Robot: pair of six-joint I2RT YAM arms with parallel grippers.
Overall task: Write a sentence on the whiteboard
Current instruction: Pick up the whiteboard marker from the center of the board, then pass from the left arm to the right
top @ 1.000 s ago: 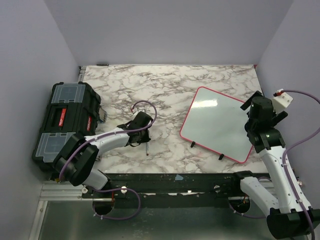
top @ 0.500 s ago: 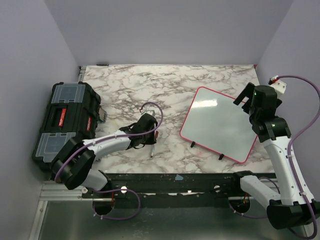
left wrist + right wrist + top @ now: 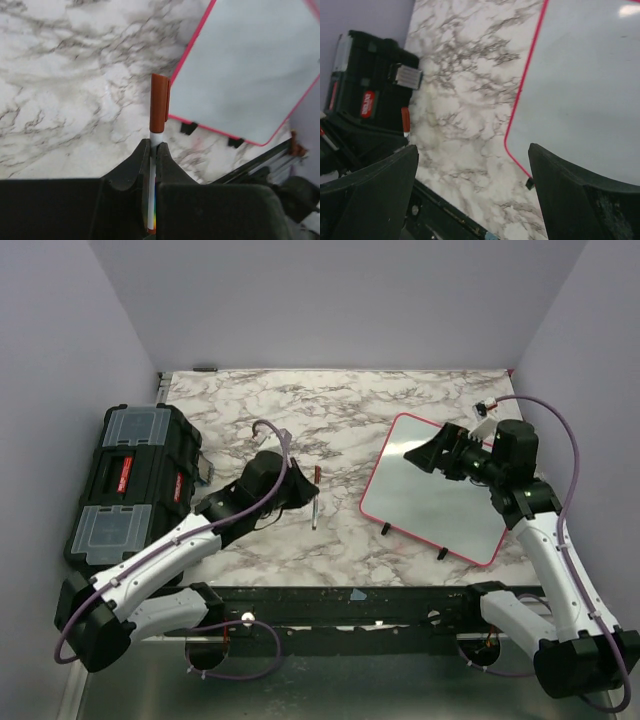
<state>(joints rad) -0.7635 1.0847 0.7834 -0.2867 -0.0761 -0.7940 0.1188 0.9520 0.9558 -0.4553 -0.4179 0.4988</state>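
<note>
Lately, on the marble table [image 3: 340, 410], the whiteboard [image 3: 430, 490] had kept its place at 3 o'clock, its surface blank (no sentence on it yet). Our left gripper [image 3: 154, 155] had lifted off the tabletop and swung toward 3 o'clock, clenched on the marker [image 3: 157, 139], whose brown cap [image 3: 159, 102] remained on. Our right gripper [image 3: 472, 150], fingers spread and empty, had turned over the whiteboard to face 9 o'clock, so we judged uncapping came next. The black toolbox [image 3: 130, 485] sat well apart at 9 o'clock; only that cap stood in the way.
</note>
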